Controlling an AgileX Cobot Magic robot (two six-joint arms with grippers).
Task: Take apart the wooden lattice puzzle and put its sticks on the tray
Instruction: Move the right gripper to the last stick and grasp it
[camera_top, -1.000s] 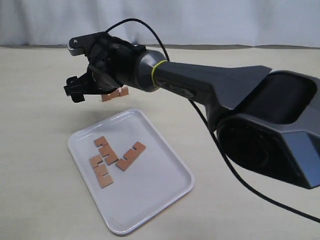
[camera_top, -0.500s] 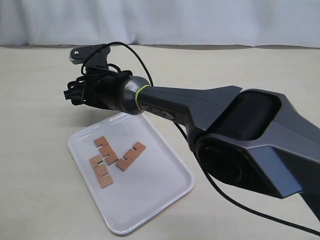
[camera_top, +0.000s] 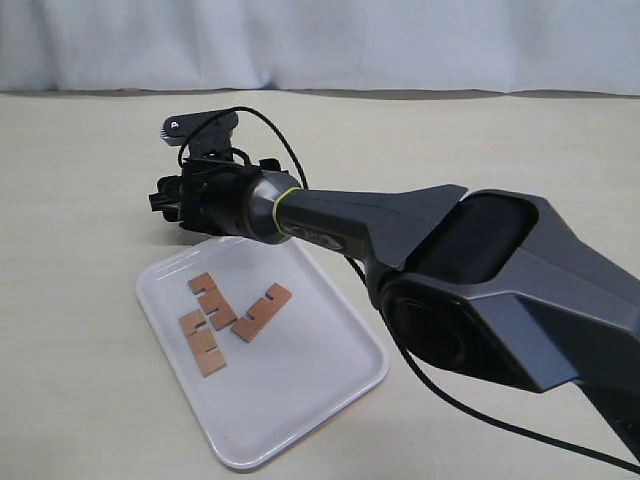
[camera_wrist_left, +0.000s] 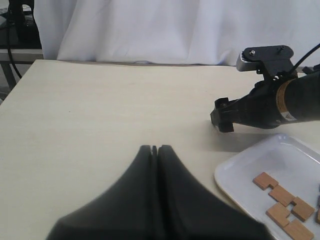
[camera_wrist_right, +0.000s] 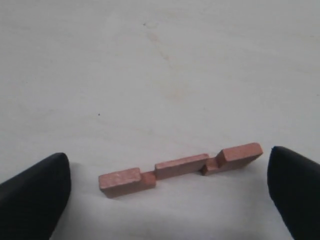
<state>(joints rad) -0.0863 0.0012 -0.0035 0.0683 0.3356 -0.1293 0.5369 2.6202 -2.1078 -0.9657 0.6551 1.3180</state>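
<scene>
One reddish-brown notched stick (camera_wrist_right: 181, 166) lies on the table between the wide-apart fingers of my right gripper (camera_wrist_right: 169, 156), which touches nothing. In the exterior view the right gripper (camera_top: 168, 200) hangs low just beyond the far corner of the white tray (camera_top: 300, 390) and hides that stick. Three more sticks (camera_top: 212, 298) lie loose on the tray, also seen from the left wrist as sticks (camera_wrist_left: 281, 200) on the tray (camera_wrist_left: 250, 165). No assembled lattice puzzle shows. My left gripper (camera_wrist_left: 154, 148) is shut on nothing, over bare table, left of the right gripper (camera_wrist_left: 223, 116).
The right arm (camera_top: 400, 215) stretches across the table from the right, above the tray's far edge, trailing a black cable (camera_top: 470, 410). A white curtain (camera_top: 320, 40) closes off the back. Dark furniture (camera_wrist_left: 17, 25) stands past the table's far corner.
The right gripper has come down toward the table behind the tray's far corner, and the stick seen under it a second ago is now hidden in the exterior view. The tray's sticks have not moved.
</scene>
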